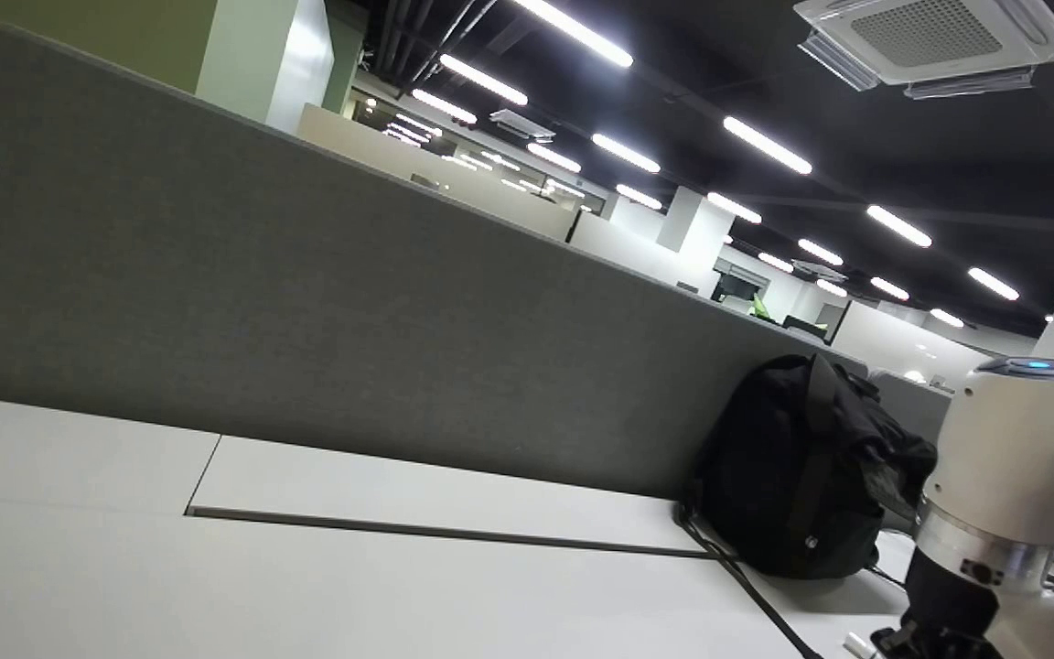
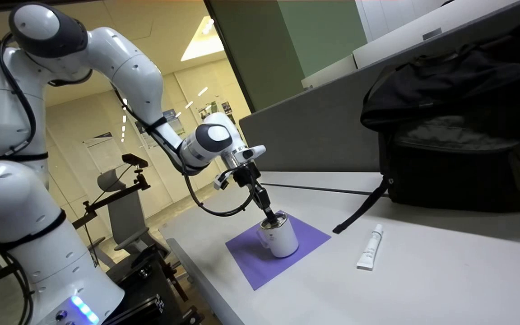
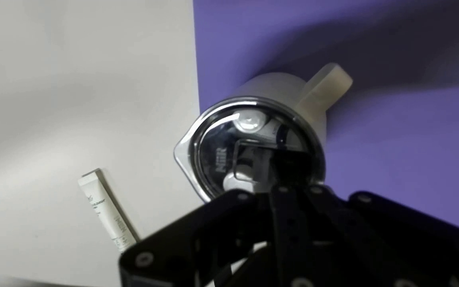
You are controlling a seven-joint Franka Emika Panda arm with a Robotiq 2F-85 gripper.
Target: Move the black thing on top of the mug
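Note:
A white mug (image 2: 280, 239) with a shiny clear lid (image 3: 223, 139) stands upright on a purple sheet; it also shows in the wrist view (image 3: 273, 85). The lid has a rectangular recess. My gripper (image 2: 271, 219) comes down at a tilt with its fingers together, tips at the lid's top. In the wrist view the fingertips (image 3: 291, 167) are a dark block over one end of the recess. The black piece on the lid cannot be told apart from the dark fingertips. The mug and fingertips are out of an exterior view that shows only the wrist.
The purple sheet (image 2: 251, 262) lies on the white table (image 2: 323, 293). A white tube (image 2: 370, 248) lies beside it, also in the wrist view (image 3: 106, 211). A black backpack (image 2: 458, 135) with a trailing strap (image 2: 361, 210) stands by the grey partition (image 2: 314, 131).

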